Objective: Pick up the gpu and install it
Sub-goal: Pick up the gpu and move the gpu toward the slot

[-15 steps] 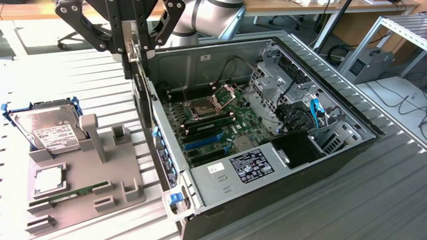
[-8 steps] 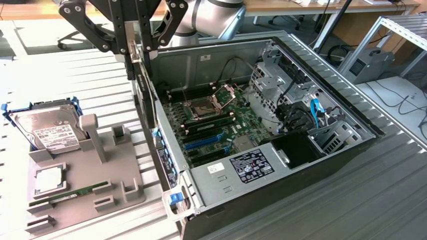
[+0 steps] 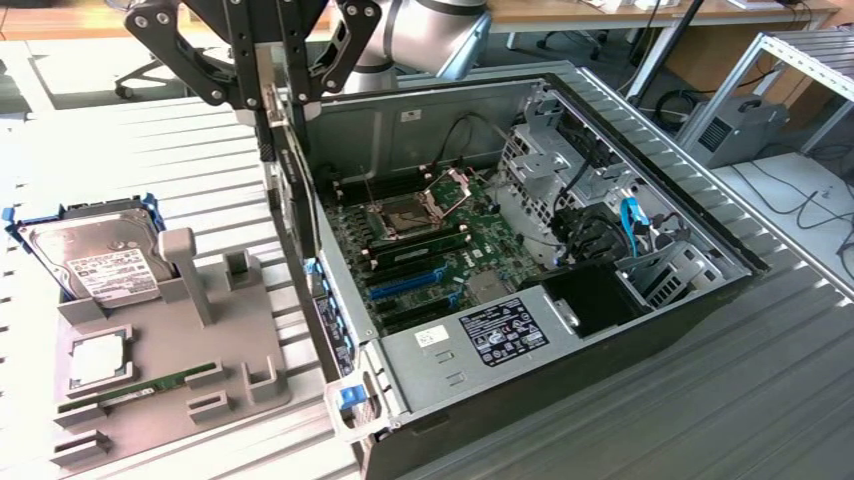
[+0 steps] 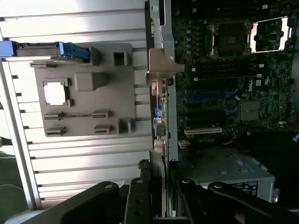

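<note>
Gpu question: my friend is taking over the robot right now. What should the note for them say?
Gripper: shut on the gpu, card held on edge.
Where: the gpu hangs at the rear wall of the open computer case, beside the motherboard, not in any slot.
Done: gpu picked up.
Left: installing it; the blue slots are bare.
</note>
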Motion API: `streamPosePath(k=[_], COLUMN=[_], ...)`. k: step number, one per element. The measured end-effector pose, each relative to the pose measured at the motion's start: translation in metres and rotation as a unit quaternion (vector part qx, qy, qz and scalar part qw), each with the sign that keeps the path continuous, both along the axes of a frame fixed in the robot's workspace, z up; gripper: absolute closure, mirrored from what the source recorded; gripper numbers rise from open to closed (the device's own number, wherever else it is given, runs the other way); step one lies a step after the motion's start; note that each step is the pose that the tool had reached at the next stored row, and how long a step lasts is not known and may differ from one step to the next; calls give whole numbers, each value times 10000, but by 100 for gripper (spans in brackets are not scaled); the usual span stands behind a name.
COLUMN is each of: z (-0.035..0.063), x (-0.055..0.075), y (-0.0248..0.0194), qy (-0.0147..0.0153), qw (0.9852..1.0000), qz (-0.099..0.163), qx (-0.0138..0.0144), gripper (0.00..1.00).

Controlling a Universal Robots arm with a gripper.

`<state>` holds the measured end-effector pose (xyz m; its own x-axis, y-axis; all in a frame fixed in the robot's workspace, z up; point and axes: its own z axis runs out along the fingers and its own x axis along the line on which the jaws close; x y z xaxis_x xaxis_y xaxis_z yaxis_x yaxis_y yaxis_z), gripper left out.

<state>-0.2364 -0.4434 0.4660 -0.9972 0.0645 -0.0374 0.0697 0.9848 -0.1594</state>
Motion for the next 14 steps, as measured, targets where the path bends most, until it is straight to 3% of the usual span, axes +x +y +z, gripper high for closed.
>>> streamPosePath(k=[3, 6, 14], z=[-1, -3, -5], x=[13, 34, 73], y=[0, 0, 0], qy=[0, 0, 0], qw=[10000, 10000, 9999], qz=[0, 0, 0], qx=[-32, -81, -164], gripper=[74, 74, 74])
